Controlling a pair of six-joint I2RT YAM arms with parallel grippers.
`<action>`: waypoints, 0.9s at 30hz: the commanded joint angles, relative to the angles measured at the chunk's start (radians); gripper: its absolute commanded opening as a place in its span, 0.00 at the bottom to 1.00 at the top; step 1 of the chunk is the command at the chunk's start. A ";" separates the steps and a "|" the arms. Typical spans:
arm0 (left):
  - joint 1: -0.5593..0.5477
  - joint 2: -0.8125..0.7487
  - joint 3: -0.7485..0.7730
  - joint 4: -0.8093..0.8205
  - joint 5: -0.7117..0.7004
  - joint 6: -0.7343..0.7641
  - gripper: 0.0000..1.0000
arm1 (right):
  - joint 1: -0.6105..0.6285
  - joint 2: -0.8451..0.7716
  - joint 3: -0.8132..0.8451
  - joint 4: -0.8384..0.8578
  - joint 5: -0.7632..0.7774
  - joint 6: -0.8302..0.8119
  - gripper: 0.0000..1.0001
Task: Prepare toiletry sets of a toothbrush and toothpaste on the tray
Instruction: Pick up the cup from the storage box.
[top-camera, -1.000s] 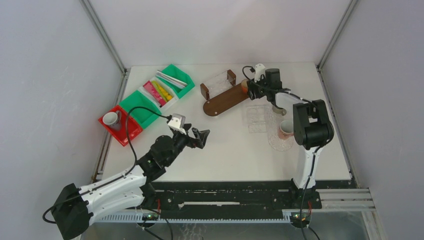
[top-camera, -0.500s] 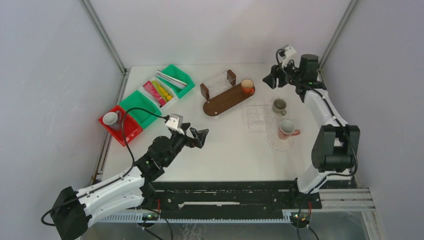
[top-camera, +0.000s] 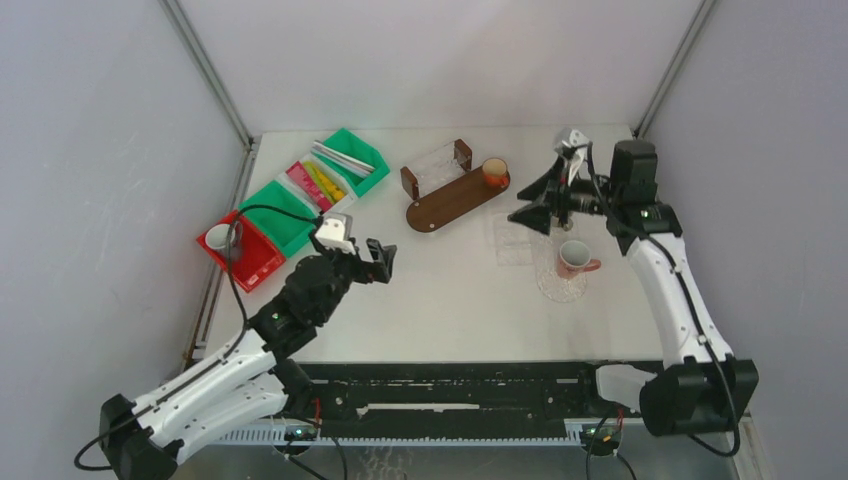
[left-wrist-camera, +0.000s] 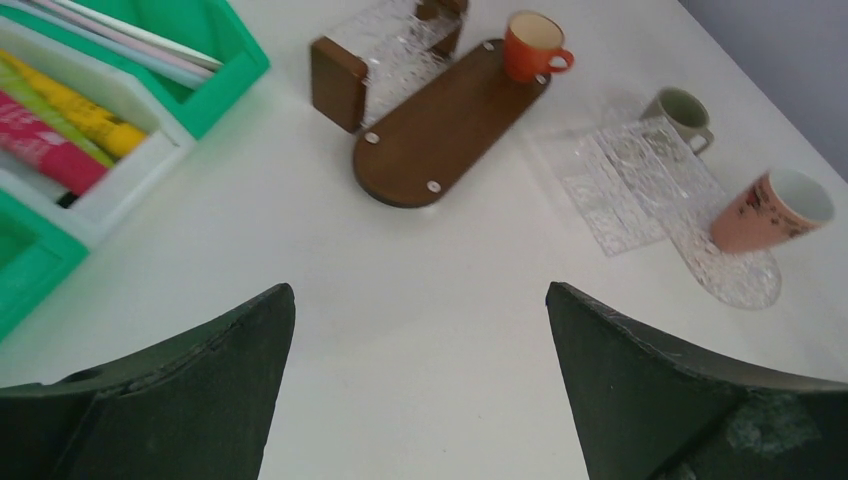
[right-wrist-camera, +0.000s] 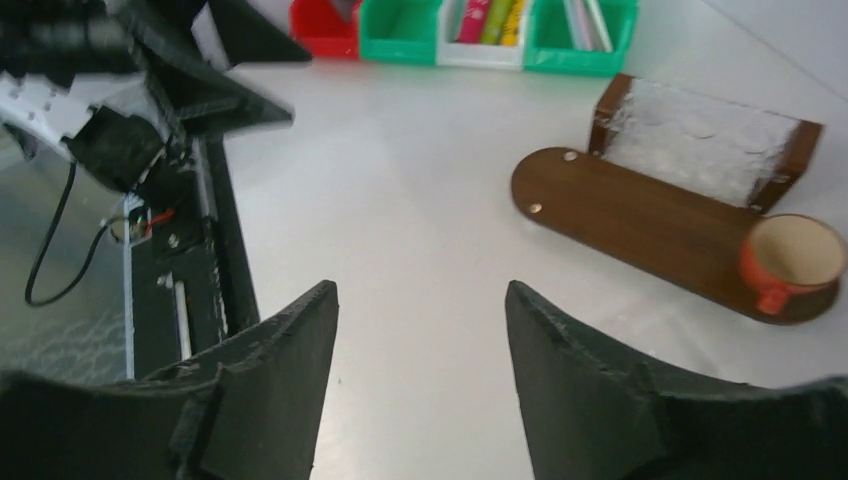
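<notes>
The bins sit far left (toothbrushes in the farthest), the tray lies right of them with a cup on its right end, a mug nearer me.

Left gripper and right gripper are both held out forward, jaws spread apart, holding nothing.

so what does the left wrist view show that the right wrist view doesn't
Only the left wrist view shows the grey mug and the pink mug, which stands on a clear textured tray. Only the right wrist view shows the red bin and the black rail at the table's near edge. Both show the wooden tray with the orange cup on one end, and the bins holding tubes and toothbrushes.
</notes>
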 joint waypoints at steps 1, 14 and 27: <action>0.084 -0.058 0.089 -0.114 -0.010 0.001 0.99 | -0.008 -0.106 -0.206 0.205 -0.122 0.079 0.72; 0.723 0.104 0.450 -0.536 0.243 0.047 0.96 | 0.056 -0.144 -0.221 0.167 -0.103 0.025 0.72; 1.097 0.555 0.546 -0.382 0.242 0.102 0.79 | 0.138 -0.128 -0.221 0.110 -0.003 -0.073 0.72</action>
